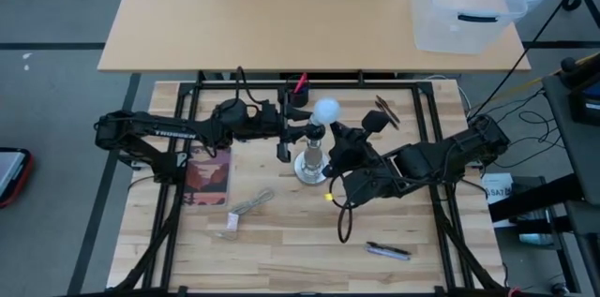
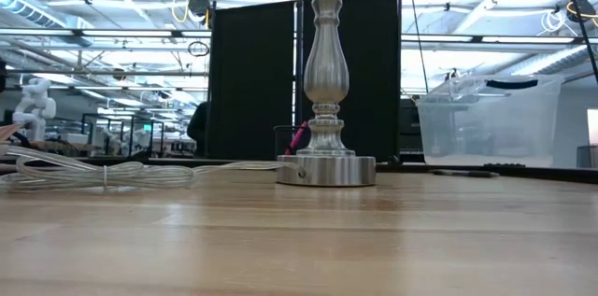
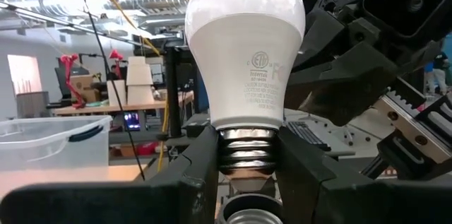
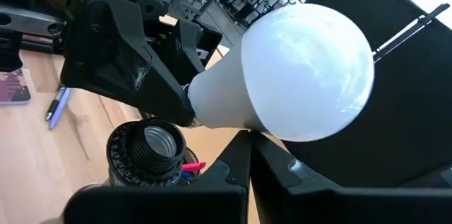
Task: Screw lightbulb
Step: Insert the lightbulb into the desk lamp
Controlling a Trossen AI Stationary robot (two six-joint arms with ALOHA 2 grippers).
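Left wrist view: my left gripper [image 3: 246, 174] was clamped on the silvery threaded base of the frosted white lightbulb [image 3: 244, 47], one dark finger on each side of the threads. The bulb stood nearly upright in that grip, globe up and base down. Just under the base I could see the open mouth of the silvery metal socket stand [image 3: 244, 215], apart from the threads, not yet engaged as far as I could tell. So the bulb's long axis ran roughly in line with the socket, a bit above it; the right wrist view showed it tilted and offset to one side of the socket's black collar [image 4: 145, 150].

In the high view, the left gripper [image 1: 292, 135] held the bulb [image 1: 325, 111] over the stand [image 1: 311, 161] mid-table. My right gripper [image 1: 349, 147] sat closed and empty just beside the stand. The left was clearly the working arm. I judged the next move to be a short drop straight down, then turning.
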